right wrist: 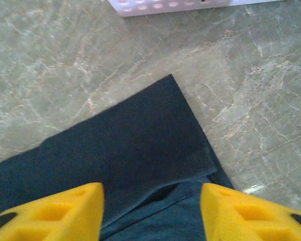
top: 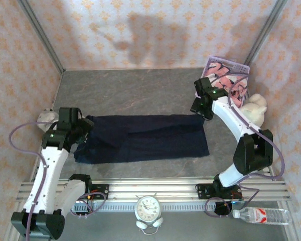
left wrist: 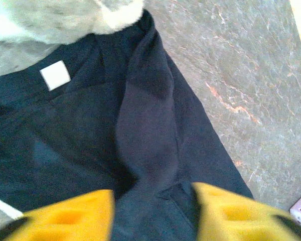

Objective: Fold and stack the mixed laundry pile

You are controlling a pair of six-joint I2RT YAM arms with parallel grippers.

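A plain dark navy cloth garment (top: 145,138) lies spread flat across the middle of the grey stone-patterned table (top: 140,90), reaching from one arm to the other. The left end effector (left wrist: 153,195) hangs over the garment's left end with its yellow fingers (left wrist: 65,218) apart. A raised fold of the navy cloth lies in the gap between them, and a small white square label (left wrist: 55,76) shows on the fabric beyond. Just past that end, a fluffy grey-white plush toy (left wrist: 55,20) touches the garment's edge. The right end effector (right wrist: 150,195) hangs over the garment's right end, its fingers also spread wide and clamped on nothing, with the cloth's corner lying flat on the table ahead of them. In the table's far right corner is a lavender perforated plastic basket (top: 230,62). It holds a salmon-pink cloth garment with navy and white print (top: 221,76), bunched up inside and well apart from the navy one. A cream plush animal (top: 255,108) sits just beside the basket on its near side. By the near rail stand a white twin-bell alarm clock (top: 149,208) and, lying on its side, a clear plastic bottle with a red label (top: 261,216); what the bottle contains I cannot tell.
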